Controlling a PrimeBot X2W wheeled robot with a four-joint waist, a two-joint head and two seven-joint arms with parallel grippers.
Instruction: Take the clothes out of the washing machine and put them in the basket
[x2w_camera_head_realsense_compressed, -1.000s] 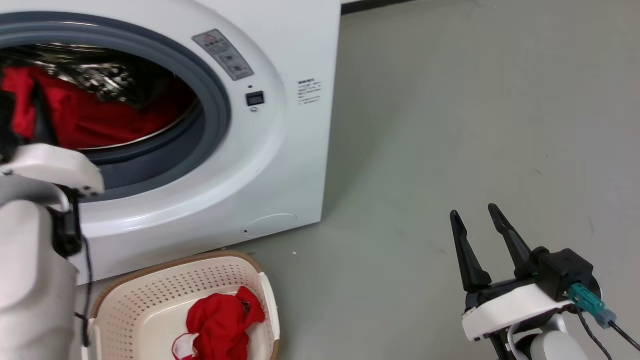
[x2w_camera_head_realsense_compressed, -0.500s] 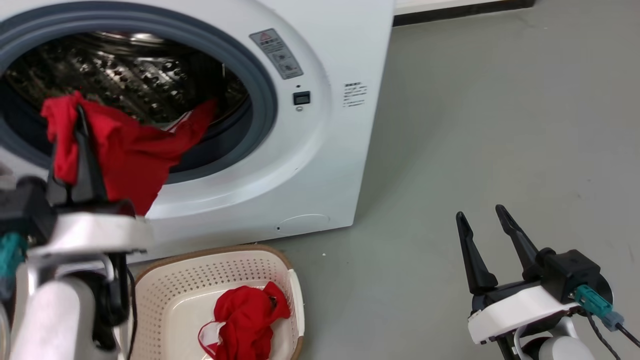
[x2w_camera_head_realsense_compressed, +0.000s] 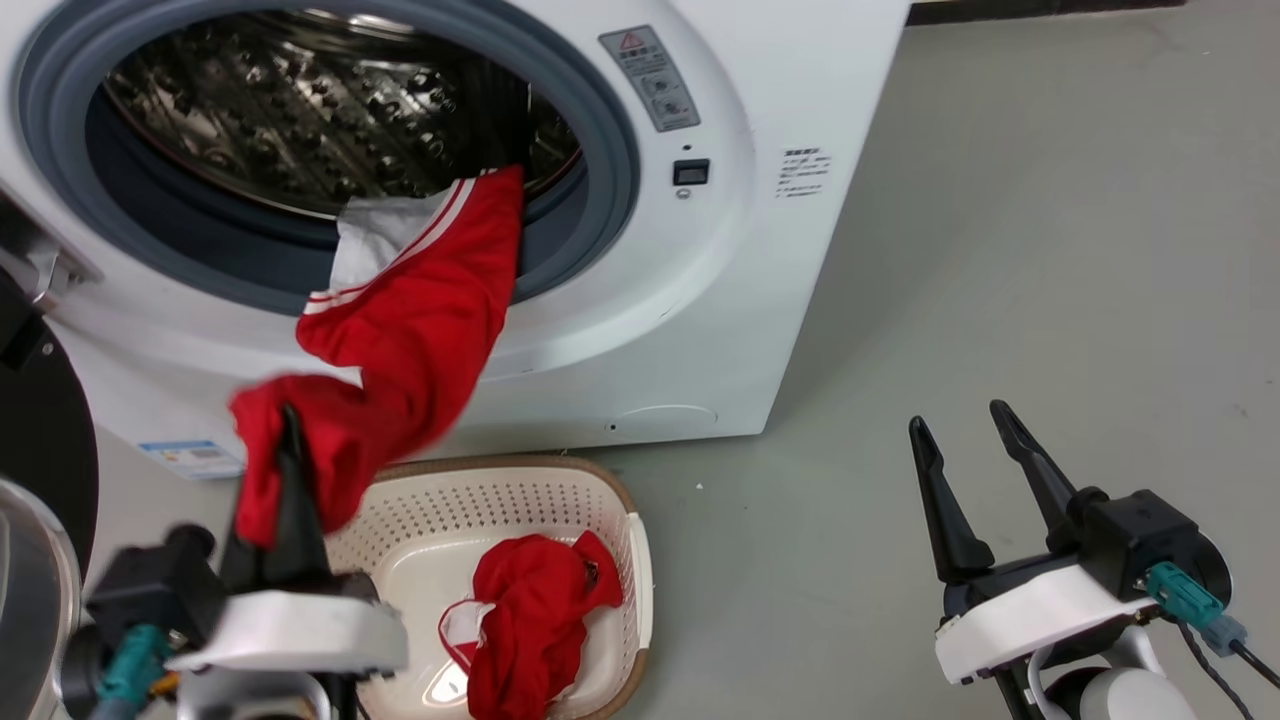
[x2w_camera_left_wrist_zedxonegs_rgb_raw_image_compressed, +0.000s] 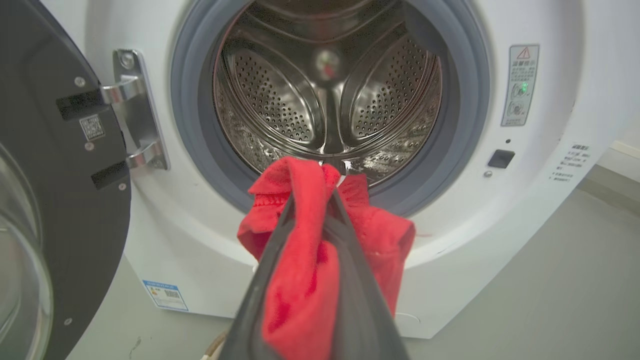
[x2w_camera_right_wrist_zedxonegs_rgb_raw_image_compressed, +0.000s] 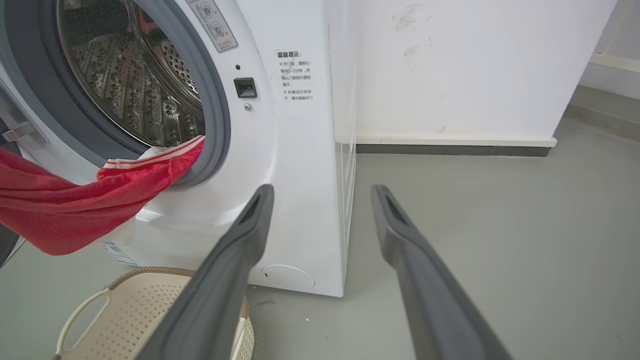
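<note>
Head view: the left pincer (x2w_camera_head_realsense_compressed: 290, 440) pinches a red garment (x2w_camera_head_realsense_compressed: 420, 310) strung from the washing machine (x2w_camera_head_realsense_compressed: 780, 300) porthole down toward the basket (x2w_camera_head_realsense_compressed: 480, 500); its tail, draped over the grey rim (x2w_camera_head_realsense_compressed: 612, 130), could snag there. The right pincer (x2w_camera_head_realsense_compressed: 957, 420) hangs spread

The white washing machine (x2w_camera_head_realsense_compressed: 700, 330) stood with its dark-framed door (x2w_camera_left_wrist_zedxonegs_rgb_raw_image_compressed: 50, 200) swung open, showing the shiny perforated drum (x2w_camera_head_realsense_compressed: 320, 110). One red garment (x2w_camera_head_realsense_compressed: 410, 330) (white stripes and a white patch at its upper end) trailed out over the grey porthole rim and hung above the basket (x2w_camera_head_realsense_compressed: 500, 466), its lower end pinched in the left gripper (x2w_camera_left_wrist_zedxonegs_rgb_raw_image_compressed: 312, 200). The cream basket sat on the floor just before the machine, with a second red garment (x2w_camera_head_realsense_compressed: 530, 620) crumpled inside.
</note>
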